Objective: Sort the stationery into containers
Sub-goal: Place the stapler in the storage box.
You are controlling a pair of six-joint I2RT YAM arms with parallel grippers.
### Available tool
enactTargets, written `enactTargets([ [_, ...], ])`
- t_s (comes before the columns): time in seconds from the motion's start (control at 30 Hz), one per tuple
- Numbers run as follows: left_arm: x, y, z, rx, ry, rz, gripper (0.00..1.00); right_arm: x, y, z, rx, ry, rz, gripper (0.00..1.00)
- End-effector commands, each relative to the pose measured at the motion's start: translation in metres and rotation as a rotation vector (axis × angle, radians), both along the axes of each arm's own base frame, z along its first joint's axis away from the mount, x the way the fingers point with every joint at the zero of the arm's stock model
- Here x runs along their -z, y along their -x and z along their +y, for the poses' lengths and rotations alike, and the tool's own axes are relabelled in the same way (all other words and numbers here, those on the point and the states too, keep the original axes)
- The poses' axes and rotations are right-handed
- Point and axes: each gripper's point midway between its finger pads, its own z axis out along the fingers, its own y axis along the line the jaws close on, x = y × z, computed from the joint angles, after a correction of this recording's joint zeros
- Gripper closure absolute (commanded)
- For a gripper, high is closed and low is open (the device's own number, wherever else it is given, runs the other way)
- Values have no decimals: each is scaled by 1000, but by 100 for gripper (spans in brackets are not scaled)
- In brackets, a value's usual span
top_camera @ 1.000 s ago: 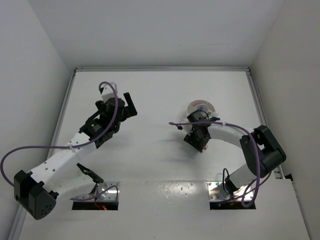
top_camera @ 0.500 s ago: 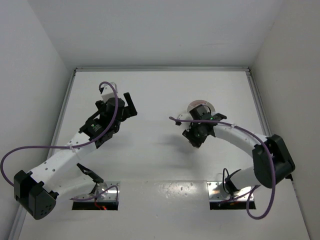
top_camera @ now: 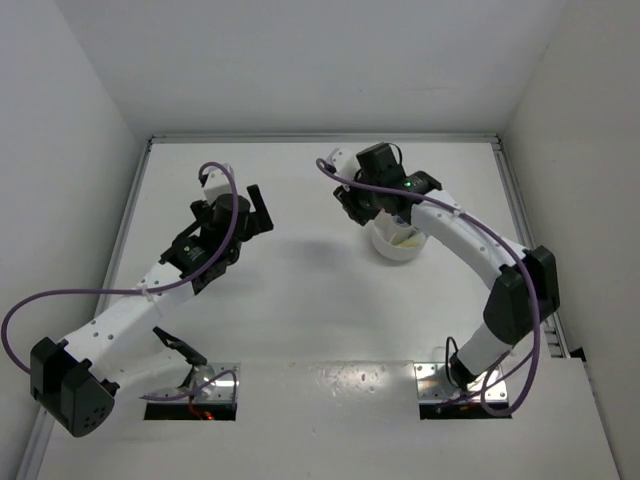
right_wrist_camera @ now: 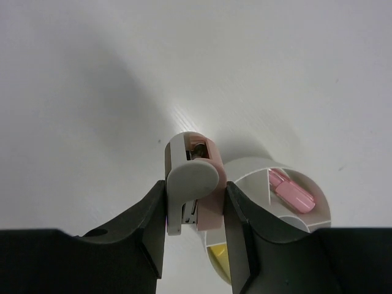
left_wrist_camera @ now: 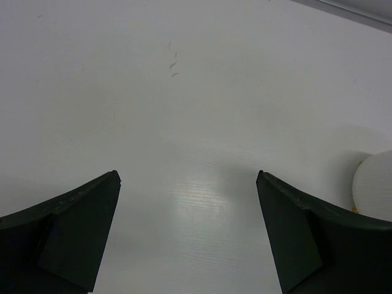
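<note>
My right gripper (right_wrist_camera: 196, 205) is shut on a small pink and grey-white stapler-like block (right_wrist_camera: 192, 174) and holds it above the table, just left of the round white divided dish (right_wrist_camera: 252, 169). A pink stick (right_wrist_camera: 291, 191) lies in one compartment and a yellow item (right_wrist_camera: 218, 257) in another. In the top view the right gripper (top_camera: 358, 198) is at the dish's (top_camera: 397, 246) far-left side. My left gripper (top_camera: 258, 211) is open and empty over bare table; its fingers (left_wrist_camera: 73, 226) frame nothing. The dish shows at that view's right edge (left_wrist_camera: 375, 179).
White walls close in the table on the left, far and right sides. A raised rim (top_camera: 320, 139) runs along the table's far edge. The right arm's forearm (top_camera: 470, 245) arches over the dish's right side.
The right arm has swung from the near side of the dish to its far-left side, carrying the block. The left arm has not moved.
</note>
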Motion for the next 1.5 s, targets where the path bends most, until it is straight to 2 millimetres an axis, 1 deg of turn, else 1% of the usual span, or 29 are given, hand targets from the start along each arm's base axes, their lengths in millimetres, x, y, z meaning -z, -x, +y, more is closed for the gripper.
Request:
enactTargets([
  [0.0,-7,-5,3,-15,5,-30,0,-1,-19,-12,147,97,-67,87],
  [0.03,-7,-6,6,-24,5,-30,0,-3,-26,-21,191,134,-95,87],
  [0.07,-7,-6,6,-24,5,-30,0,-1,-28,-20,202,157,-108,87],
  [0.1,-7,-6,6,-24,5,-30,0,-5,-34,-28,234,189,-144,87],
  [0.17,-4,-6,4,-16,4,-20,0,-7,-32,-27,234,223,-170,87],
  [0.2,-4,-6,4,-16,4,-20,0,-6,-36,-35,255,269,-188,87],
  [0.23,-4,-6,4,-16,4,-20,0,-11,-35,-33,253,286,-204,87],
  [0.27,-4,-6,4,-16,4,-20,0,-8,-34,-32,244,320,-213,87],
  [0.3,-4,-6,4,-16,4,-20,0,-6,-38,-40,272,370,-227,87],
  [0.33,-4,-6,4,-16,4,-20,0,-5,-37,-40,273,401,-239,86],
  [0.37,-4,-6,4,-16,4,-20,0,-3,-37,-46,282,441,-240,84],
  [0.4,-4,-6,4,-16,4,-20,0,3,-36,-47,281,493,-241,84],
  [0.43,-4,-6,4,-16,4,-20,0,2,-35,-46,282,501,-249,84],
  [0.5,-4,-6,4,-16,4,-20,0,12,-31,-51,280,559,-245,84],
  [0.57,-4,-6,3,-8,7,-18,0,15,-31,-52,277,594,-256,84],
  [0.63,-4,-6,3,-8,7,-18,0,16,-29,-60,291,661,-282,84],
  [0.67,-4,-6,3,-8,7,-18,0,12,-29,-59,300,669,-302,84],
  [0.73,-3,-6,1,0,11,-16,0,11,-28,-64,309,701,-310,84],
  [0.77,-3,-6,1,0,11,-16,0,18,-25,-64,301,726,-305,84],
  [0.8,-3,-6,1,0,11,-16,0,16,-25,-67,302,747,-313,84],
  [0.83,-3,-6,1,0,11,-16,0,18,-26,-71,311,783,-322,83],
  [0.87,-3,-6,1,0,11,-16,0,24,-22,-71,300,804,-317,83],
  [0.97,-6,-5,2,0,16,-23,0,30,-19,-74,292,820,-306,83],
  [1.0,-6,-5,2,0,16,-23,0,33,-18,-70,280,825,-305,83],
  [1.07,-6,-5,2,0,16,-23,0,36,-18,-73,290,848,-309,81],
  [1.2,-6,-5,0,8,19,-21,0,45,-17,-76,279,887,-298,80],
  [1.3,-6,-5,0,8,19,-21,0,48,-16,-72,266,893,-296,74],
  [1.43,-6,-5,0,8,19,-21,0,50,-16,-73,268,906,-296,61],
  [1.47,-9,-4,1,9,24,-29,0,50,-16,-73,268,906,-296,58],
])
